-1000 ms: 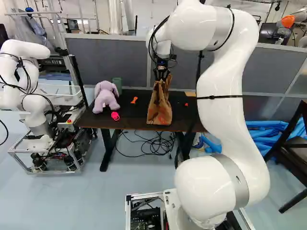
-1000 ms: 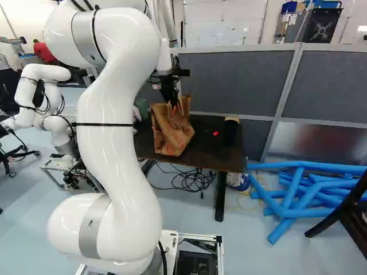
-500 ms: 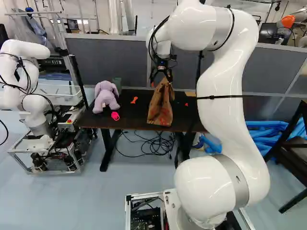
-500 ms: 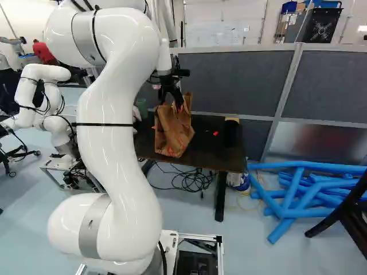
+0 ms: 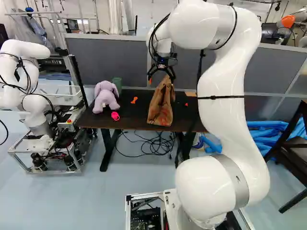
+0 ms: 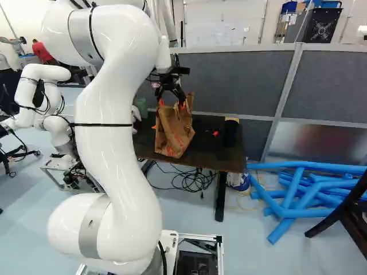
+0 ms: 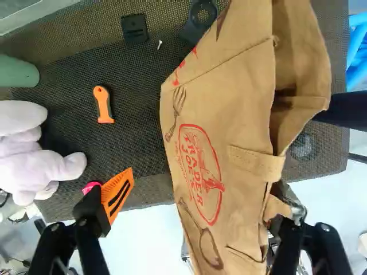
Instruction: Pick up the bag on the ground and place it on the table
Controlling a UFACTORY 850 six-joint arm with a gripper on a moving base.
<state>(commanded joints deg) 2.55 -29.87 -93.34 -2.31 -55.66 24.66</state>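
On the dark bench (image 5: 134,115), between the lilac plush toy (image 5: 106,97) and the black cylinder with a yellow top (image 6: 230,132), stands the brown cloth bag with red print (image 5: 160,106), its base resting near the front edge. Just over it hangs the black two-fingered hand (image 5: 161,80) with orange pads (image 7: 118,193), at the end of the white arm (image 5: 218,96), fingers spread wide and gripping nothing.

What matters now is how the bag lies beneath that spread. From where I stand, its long axis runs roughly upright, much the way the hand points, with the crumpled top tipped a little to the right of the left base view. That puts the top off-centre, close by the finger on that side, while the other finger has plain room between it and the cloth. Whether the near one actually brushes the bag, I can't fairly tell.

I'd judge the placing as good as done, with backing away the step in hand. The hand wants to go straight up along the bag's height. Any sideways drift towards the toy could drag that near finger into the soft top and tip the bag over.
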